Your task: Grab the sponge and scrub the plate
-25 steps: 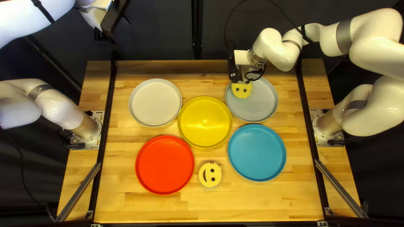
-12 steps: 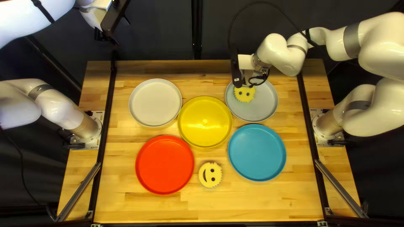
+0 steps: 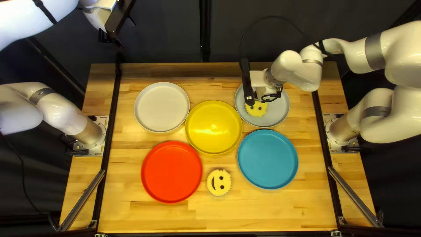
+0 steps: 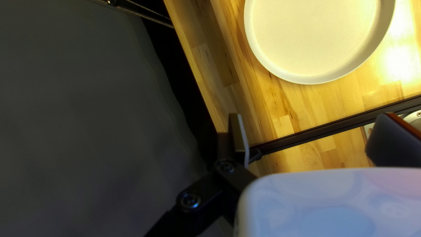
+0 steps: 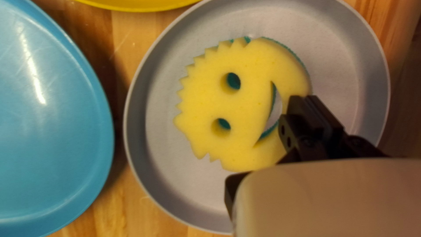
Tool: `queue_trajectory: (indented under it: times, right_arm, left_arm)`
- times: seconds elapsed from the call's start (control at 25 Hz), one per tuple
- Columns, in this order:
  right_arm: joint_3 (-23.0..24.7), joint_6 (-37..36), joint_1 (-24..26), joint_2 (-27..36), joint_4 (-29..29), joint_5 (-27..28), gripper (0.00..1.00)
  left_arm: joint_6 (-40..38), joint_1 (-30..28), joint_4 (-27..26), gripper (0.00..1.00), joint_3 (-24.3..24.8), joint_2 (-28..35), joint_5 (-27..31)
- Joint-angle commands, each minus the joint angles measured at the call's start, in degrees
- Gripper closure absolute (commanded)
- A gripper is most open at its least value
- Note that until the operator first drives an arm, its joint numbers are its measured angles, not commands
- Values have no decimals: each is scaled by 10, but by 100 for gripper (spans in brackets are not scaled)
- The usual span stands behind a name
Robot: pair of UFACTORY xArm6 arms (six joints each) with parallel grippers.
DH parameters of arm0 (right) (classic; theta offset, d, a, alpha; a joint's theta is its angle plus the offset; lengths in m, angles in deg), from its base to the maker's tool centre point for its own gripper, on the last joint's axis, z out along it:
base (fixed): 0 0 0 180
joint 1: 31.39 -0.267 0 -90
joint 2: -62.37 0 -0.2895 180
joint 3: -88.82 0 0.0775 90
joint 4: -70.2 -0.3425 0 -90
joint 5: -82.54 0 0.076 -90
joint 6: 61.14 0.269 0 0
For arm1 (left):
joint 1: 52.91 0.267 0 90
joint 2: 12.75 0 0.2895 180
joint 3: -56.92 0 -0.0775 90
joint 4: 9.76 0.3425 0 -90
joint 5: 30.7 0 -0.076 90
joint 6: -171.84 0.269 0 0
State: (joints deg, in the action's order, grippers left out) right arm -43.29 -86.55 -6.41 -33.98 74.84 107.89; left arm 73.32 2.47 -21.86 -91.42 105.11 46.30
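In the top left view, taking the yellow plate [image 3: 213,127] as clock centre, bare wood opens at 12 o'clock between the white plate [image 3: 162,107] and gray plate [image 3: 277,112]. A narrower lane leads to 9, above the red plate [image 3: 171,171]. The right gripper [image 3: 249,98] and sponge [image 3: 256,110] obstruct 2, the blue plate [image 3: 268,159] 4, a second sponge [image 3: 219,182] 6.

Robotics laboratory, or a similar robot test cell. A white, jointed left robot arm [image 3: 57,109] and its matching right robot arm [image 3: 390,110] stand on silver metal base plates [image 3: 103,119] at opposite sides of a pale striped wooden table [image 3: 131,215]. Straight black metal rails [image 3: 105,153], a loose black cable [image 3: 276,17] and a plain dark fabric curtain [image 3: 162,35] complete the setting.
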Motion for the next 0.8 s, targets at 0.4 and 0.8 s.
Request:
queue_trajectory:
  times: [0.4, 0.8]
  right_arm:
    - [15, 3, 15, -3, 19, -20, 100]
    - [82, 85, -42, 56, 82, -27, 100]
  left_arm:
    - [0, 0, 0, 0, 0, 0, 0]
    - [0, 0, 0, 0, 0, 0, 0]
